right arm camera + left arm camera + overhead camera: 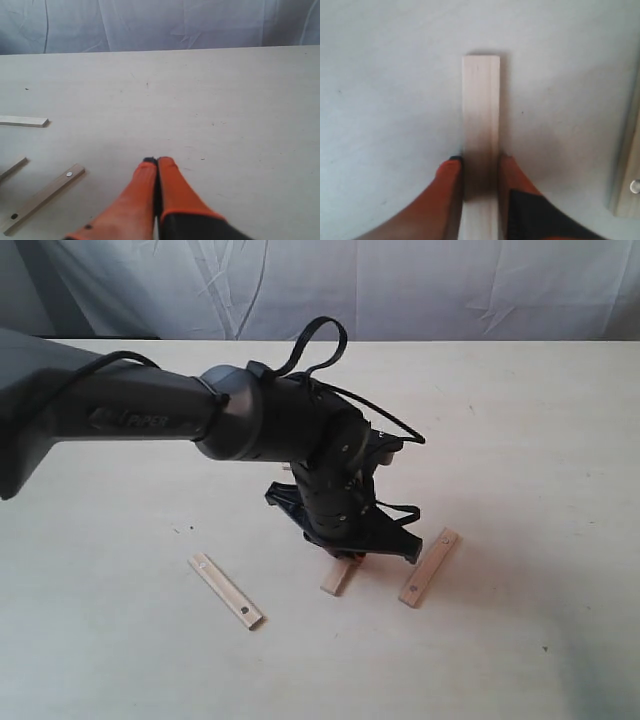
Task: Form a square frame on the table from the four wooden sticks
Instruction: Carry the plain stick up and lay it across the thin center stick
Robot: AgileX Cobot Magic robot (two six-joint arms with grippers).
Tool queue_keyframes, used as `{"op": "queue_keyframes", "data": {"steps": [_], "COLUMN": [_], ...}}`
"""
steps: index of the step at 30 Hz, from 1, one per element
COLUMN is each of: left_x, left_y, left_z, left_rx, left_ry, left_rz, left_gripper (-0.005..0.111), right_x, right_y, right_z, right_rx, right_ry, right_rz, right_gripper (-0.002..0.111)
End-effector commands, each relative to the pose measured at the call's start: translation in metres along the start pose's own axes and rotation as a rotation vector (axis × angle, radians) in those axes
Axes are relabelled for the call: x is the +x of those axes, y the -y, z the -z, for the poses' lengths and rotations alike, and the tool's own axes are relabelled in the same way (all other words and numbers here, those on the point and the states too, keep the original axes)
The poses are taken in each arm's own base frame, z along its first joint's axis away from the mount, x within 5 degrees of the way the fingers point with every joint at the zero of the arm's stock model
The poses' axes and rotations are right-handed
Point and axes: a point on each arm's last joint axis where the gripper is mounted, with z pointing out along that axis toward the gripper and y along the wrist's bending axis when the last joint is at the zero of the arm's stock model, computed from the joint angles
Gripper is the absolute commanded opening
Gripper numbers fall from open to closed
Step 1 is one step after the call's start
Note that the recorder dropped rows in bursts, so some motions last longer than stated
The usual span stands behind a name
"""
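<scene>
My left gripper (350, 556) reaches to the middle of the table (520, 440) and is shut on a pale wooden stick (481, 110); its orange fingers (451, 172) press on both long edges. The stick's near end (338, 580) pokes out below the gripper. A second stick (428, 568) lies just right of it, seen also at the wrist view's edge (627, 165). A third stick (225, 590) lies apart to the left. The fourth is hidden in the exterior view. My right gripper (157, 161) is shut and empty over bare table, with three sticks off to one side (42, 197), (12, 167), (24, 121).
The black left arm (250, 415) with its cables spans the table from the left and hides what lies under it. A wrinkled white cloth backdrop (400, 285) hangs behind the table's far edge.
</scene>
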Motion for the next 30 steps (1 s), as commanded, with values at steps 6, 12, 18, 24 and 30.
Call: {"op": "queue_keyframes", "data": {"steps": [6, 12, 18, 24, 30], "left_x": [-0.029, -0.033, -0.027, -0.027, -0.033], "left_y": [-0.031, -0.066, -0.09, -0.095, -0.095], "left_z": [0.067, 0.075, 0.056, 0.025, 0.017], "left_rx": [-0.001, -0.067, -0.085, -0.066, -0.058], "left_ry": [0.178, 0.184, 0.169, 0.174, 0.225], "left_rz": [0.162, 0.217, 0.275, 0.29, 0.266], "left_gripper": [0.0, 0.0, 0.0, 0.0, 0.0], "right_x": [-0.001, -0.001, -0.001, -0.001, -0.001], "right_y": [0.0, 0.0, 0.0, 0.0, 0.0], "right_z": [0.0, 0.0, 0.0, 0.0, 0.0], "right_rx": [0.005, 0.004, 0.004, 0.004, 0.005], "right_ry": [0.019, 0.017, 0.017, 0.017, 0.02], "right_rz": [0.002, 0.001, 0.001, 0.001, 0.002], "right_gripper": [0.0, 0.0, 0.0, 0.0, 0.0]}}
